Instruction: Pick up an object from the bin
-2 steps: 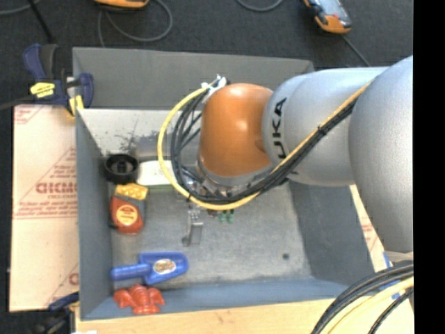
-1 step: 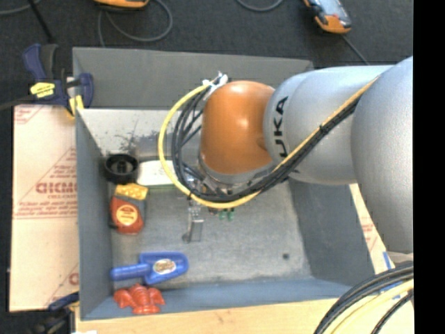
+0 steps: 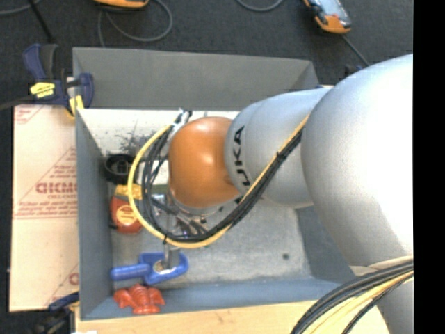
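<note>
My gripper (image 3: 167, 260) reaches down under the orange wrist cover at the bin's front left. Its metal tip stands right on a blue plastic thing (image 3: 139, 270) with a long handle-like end pointing left. Whether it grips that blue thing is hidden. Just in front, against the bin's front wall, lies a red-orange lumpy toy (image 3: 139, 298). Behind the blue thing sits an orange round thing with a yellow face (image 3: 126, 216).
A black ring-shaped thing (image 3: 118, 165) lies near the left wall further back. The big arm and its cables cover the bin's middle and right. Bare floor shows at the front right.
</note>
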